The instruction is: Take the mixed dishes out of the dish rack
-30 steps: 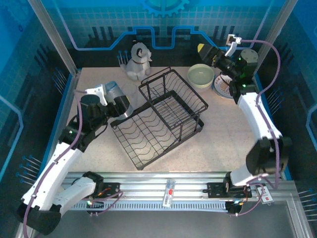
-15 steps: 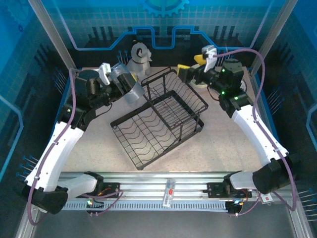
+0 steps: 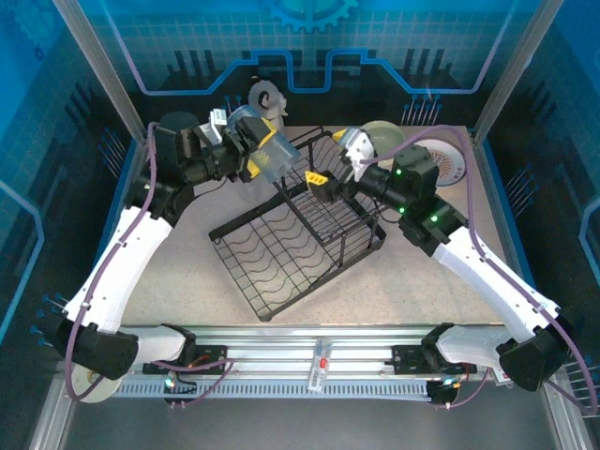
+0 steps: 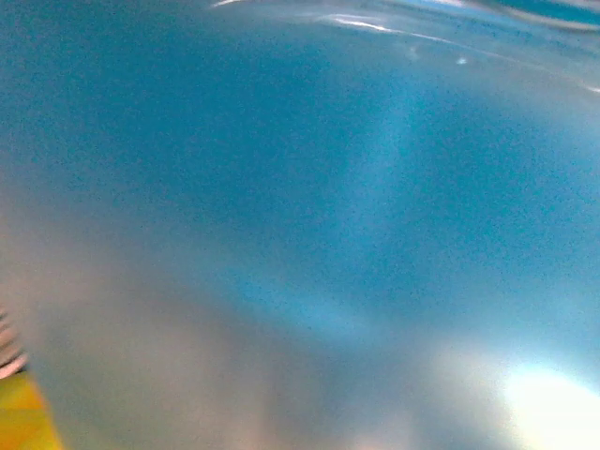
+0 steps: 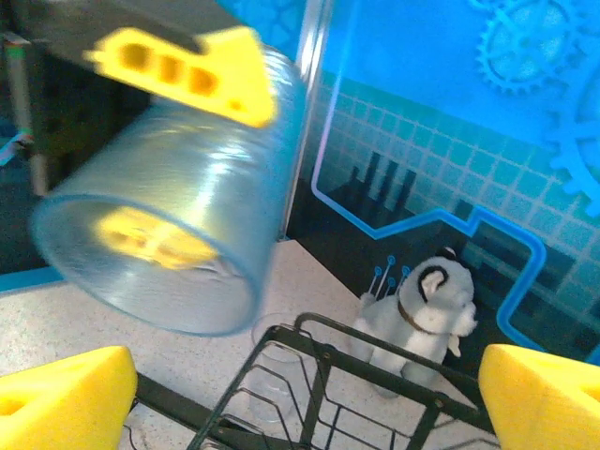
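Note:
My left gripper [image 3: 266, 157] is shut on a blue-tinted see-through tumbler [image 3: 275, 165], held on its side in the air over the far left corner of the black wire dish rack [image 3: 265, 317]. In the left wrist view the tumbler's wall [image 4: 328, 234] is a blur right at the lens. My right gripper [image 3: 330, 161] is open above the rack's raised basket tier, facing the tumbler's open mouth [image 5: 159, 244] with nothing between its fingers. A pale green bowl [image 3: 382, 133] and an orange-rimmed white plate [image 3: 448, 165] lie on the table at the back right.
A grey-and-white dog figurine [image 5: 422, 314] stands behind the rack at the back wall. Through the rack's wires [image 5: 375, 337] a clear glass [image 5: 274, 370] shows on the table. No dishes show on the rack's slotted lower tray. Blue walls close in the back and sides.
The left arm has lifted the tumbler from above the table left of the rack up to its far corner. The right arm has swung left from the bowl to over the basket tier.

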